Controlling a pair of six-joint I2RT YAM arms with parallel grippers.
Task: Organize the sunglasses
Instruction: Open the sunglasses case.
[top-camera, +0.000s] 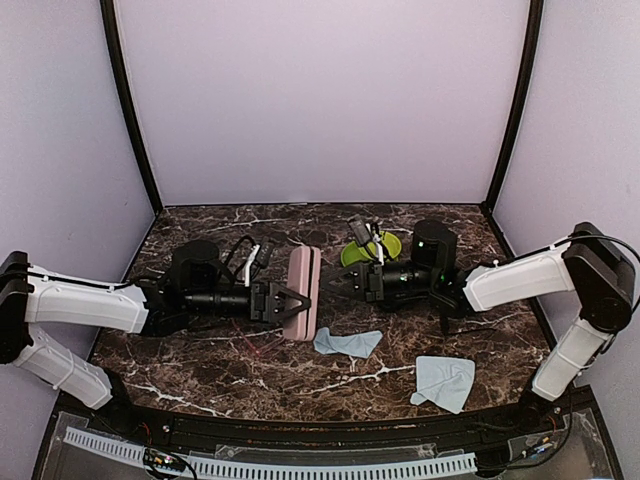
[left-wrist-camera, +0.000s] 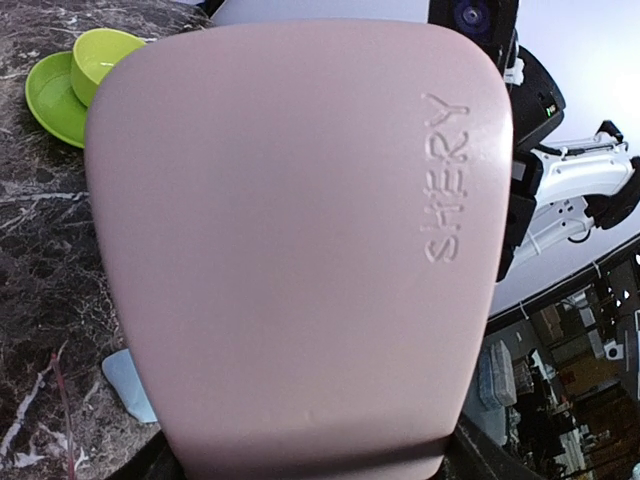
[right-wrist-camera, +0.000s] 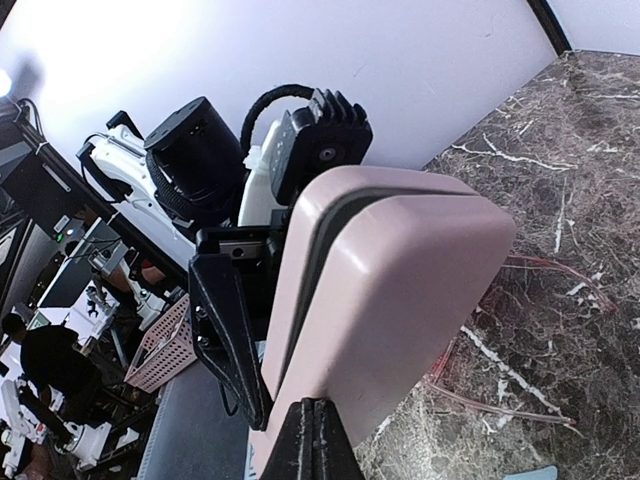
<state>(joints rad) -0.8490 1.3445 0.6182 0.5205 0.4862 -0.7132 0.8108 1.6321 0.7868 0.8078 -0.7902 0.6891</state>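
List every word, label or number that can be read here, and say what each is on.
"SHERY": pressed into the broad face of the pink case, seen in the left wrist view.
No other text can be read in any view.

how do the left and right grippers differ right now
The left gripper has its jaws clamped wide on the pink rectangular case, holding it on edge; the right gripper has its jaws shut and empty. The left reaches from the left, the right from the right. Both are black and point at the case.
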